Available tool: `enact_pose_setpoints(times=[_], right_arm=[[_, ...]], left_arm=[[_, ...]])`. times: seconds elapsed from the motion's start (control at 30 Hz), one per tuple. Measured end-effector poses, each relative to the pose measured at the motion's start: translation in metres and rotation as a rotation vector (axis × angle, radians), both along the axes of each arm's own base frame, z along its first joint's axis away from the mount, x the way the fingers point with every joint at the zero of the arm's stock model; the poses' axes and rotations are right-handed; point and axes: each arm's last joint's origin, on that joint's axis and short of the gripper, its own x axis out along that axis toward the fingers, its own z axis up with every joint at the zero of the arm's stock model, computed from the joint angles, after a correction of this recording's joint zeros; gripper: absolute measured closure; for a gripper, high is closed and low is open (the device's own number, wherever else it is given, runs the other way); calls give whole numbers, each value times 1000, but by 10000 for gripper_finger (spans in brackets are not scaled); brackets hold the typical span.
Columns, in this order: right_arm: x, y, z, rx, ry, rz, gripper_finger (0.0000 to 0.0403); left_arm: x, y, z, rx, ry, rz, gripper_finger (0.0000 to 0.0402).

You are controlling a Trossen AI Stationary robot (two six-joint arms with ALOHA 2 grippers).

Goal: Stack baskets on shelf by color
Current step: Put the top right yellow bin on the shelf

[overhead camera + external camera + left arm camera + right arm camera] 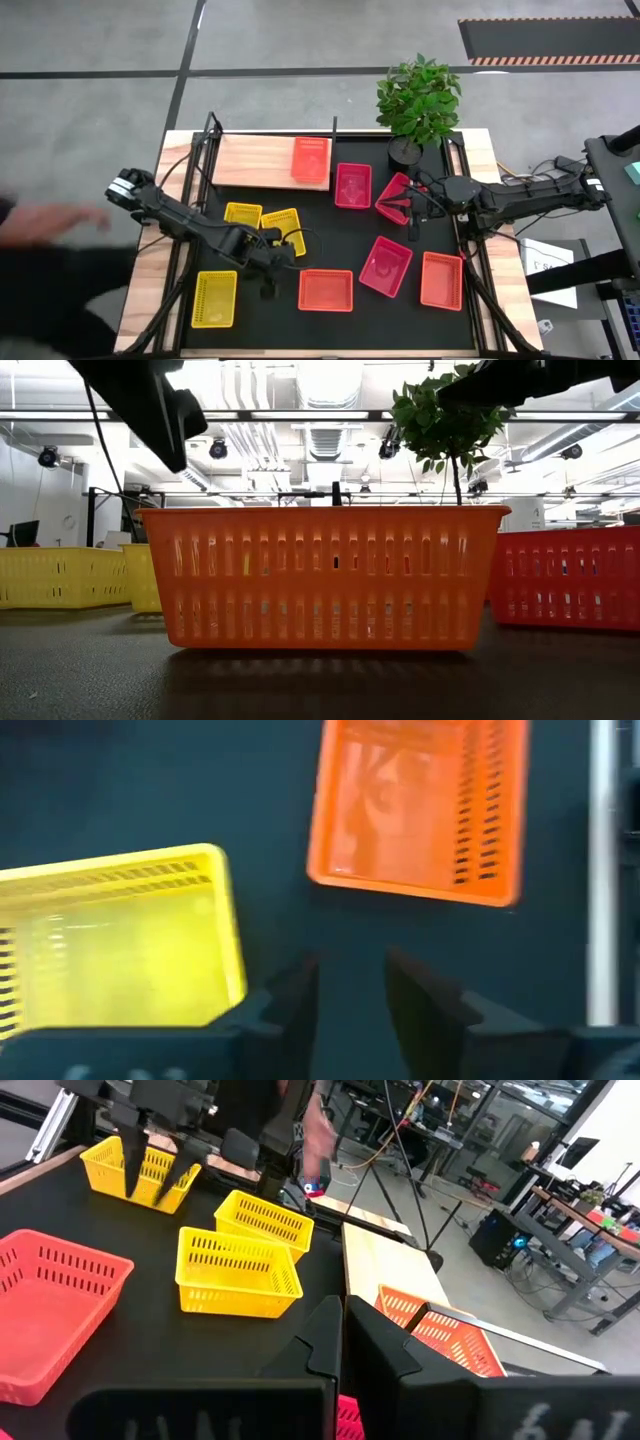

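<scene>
The light-wood shelf (255, 160) lies at the table's far left with one orange basket (310, 160) on it. On the black mat rest three yellow baskets (242, 214) (283, 228) (214, 298), two orange ones (325, 290) (441, 280) and three pinkish-red ones (353, 185) (398, 195) (385, 265). My left gripper (350, 990) is open above bare mat, between the near yellow basket (120, 940) and the near orange basket (420, 810). My right gripper (343, 1330) is shut and points level, above the tilted pinkish-red basket.
A potted plant (418, 105) stands at the far right of the table. A person's hand (50, 220) is outside the table's left edge. Bare mat lies along the near edge between the yellow and orange baskets.
</scene>
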Motion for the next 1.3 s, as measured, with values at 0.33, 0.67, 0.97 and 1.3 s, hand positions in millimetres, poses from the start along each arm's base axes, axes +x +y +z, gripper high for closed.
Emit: enact_pose_setpoints(times=[0.33, 0.67, 0.97, 1.3], right_arm=[[0, 0, 0, 12, 3, -2, 394], [0, 0, -1, 16, 7, -3, 394], [0, 0, -1, 15, 8, -2, 394], [0, 0, -1, 14, 8, -2, 394]], left_arm=[[-2, 12, -19, 132, -1, 46, 208], [-6, 25, -69, 111, -82, 62, 216], [-8, 30, -83, 86, -115, 64, 255], [-8, 32, -83, 86, -114, 60, 339]])
